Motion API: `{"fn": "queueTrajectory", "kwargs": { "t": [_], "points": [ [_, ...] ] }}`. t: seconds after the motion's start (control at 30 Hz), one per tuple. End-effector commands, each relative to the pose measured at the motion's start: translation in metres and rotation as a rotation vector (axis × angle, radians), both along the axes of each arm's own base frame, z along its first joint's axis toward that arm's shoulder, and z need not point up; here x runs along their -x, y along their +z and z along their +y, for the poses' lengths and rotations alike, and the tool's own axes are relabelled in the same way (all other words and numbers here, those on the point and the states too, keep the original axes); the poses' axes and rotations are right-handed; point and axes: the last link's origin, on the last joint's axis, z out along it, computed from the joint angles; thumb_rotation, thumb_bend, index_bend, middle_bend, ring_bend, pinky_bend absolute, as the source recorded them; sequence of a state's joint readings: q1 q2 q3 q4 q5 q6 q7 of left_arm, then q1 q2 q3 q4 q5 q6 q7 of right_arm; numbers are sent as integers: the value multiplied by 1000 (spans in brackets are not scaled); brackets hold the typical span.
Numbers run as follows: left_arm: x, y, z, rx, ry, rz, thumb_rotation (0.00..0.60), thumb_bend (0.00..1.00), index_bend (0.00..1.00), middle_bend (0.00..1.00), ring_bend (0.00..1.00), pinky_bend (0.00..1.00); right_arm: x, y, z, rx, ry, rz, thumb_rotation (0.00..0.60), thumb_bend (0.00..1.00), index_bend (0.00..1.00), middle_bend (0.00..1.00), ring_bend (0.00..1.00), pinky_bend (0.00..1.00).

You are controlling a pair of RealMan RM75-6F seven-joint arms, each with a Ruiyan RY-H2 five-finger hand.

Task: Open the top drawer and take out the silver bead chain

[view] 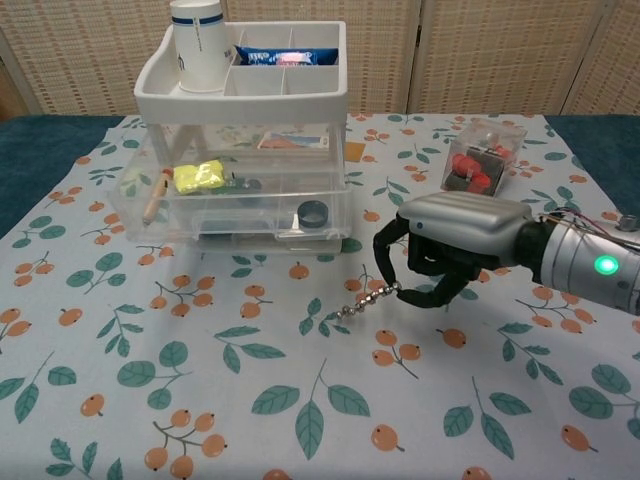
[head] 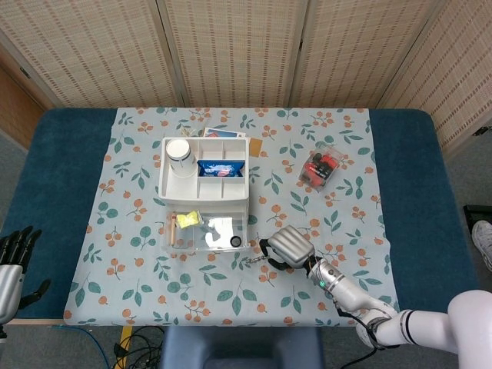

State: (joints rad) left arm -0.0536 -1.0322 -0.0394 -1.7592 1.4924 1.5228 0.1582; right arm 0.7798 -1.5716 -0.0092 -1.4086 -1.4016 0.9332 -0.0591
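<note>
Fingers of the right hand [view: 440,255] curl down and pinch one end of the silver bead chain [view: 366,300], whose free end trails toward the left and reaches the floral tablecloth [view: 300,400] just in front of the clear drawer unit [view: 250,210]; in the head view the same right hand [head: 288,247] sits near the front edge of the cloth, with the chain [head: 254,260] running out to its left. The top drawer [head: 206,231] stands pulled out toward the robot, and through its clear walls show a yellow item [view: 198,176], a thin wooden stick [view: 156,194] leaning at the left end, and a dark ring-shaped piece [view: 313,213] near the right front. On top of the unit rests a white divided tray [view: 160,95] holding a white paper cup [view: 197,30] in its left corner compartment and a blue packet [view: 287,56] in a compartment beside it. A small clear box with red contents [view: 478,160] lies on the cloth well to the right of the drawers, behind the right hand and apart from it. Printed cards [head: 219,134] peek out behind the tray in the head view. The left hand [head: 11,261] shows only at the lower left corner of the head view, off the cloth beside the blue table surface [head: 54,169], its dark fingers spread apart and holding nothing.
</note>
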Motion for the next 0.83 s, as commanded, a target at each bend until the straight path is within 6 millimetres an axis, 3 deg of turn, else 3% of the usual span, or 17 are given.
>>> {"fn": "queueTrajectory", "kwargs": {
  "t": [0.03, 0.1, 0.2, 0.43, 0.53, 0.6, 0.7, 0.77, 0.83],
  "points": [
    [1, 1, 0, -3, 1, 0, 600, 235, 76, 66, 48, 81, 2, 1, 0, -1, -28, 0, 600, 263, 19, 950, 1000, 1000],
    [1, 1, 0, -3, 0, -1, 600, 235, 76, 66, 48, 81, 3, 6, 0, 4, -42, 1, 600, 191, 0, 946, 1000, 1000],
    [2, 1, 0, 0, 2, -1, 600, 235, 76, 66, 48, 81, 5, 22, -1, 36, -43, 4, 600, 167, 0, 944, 1000, 1000],
    [4, 1, 2, 4, 5, -3, 600, 235, 76, 66, 48, 81, 18, 89, 1, 189, -43, 42, 600, 194, 0, 902, 991, 1000],
    [3, -1, 3, 7, 2, -6, 600, 235, 76, 66, 48, 81, 31, 122, 8, 267, -68, 98, 600, 240, 0, 820, 876, 986],
    [3, -2, 5, 10, 0, -7, 600, 235, 76, 66, 48, 81, 41, 145, 16, 322, -101, 129, 600, 252, 0, 707, 722, 901],
    [3, -5, 7, 19, -4, -8, 600, 235, 76, 66, 48, 81, 56, 172, 29, 394, -152, 163, 600, 262, 0, 444, 410, 587],
    [2, -8, 10, 23, -9, -9, 600, 235, 76, 66, 48, 81, 68, 188, 40, 447, -179, 186, 600, 263, 0, 315, 258, 404],
    [0, -10, 12, 25, -16, -13, 600, 235, 76, 66, 48, 81, 80, 199, 52, 489, -205, 208, 600, 264, 0, 225, 144, 281]
  ]
}}
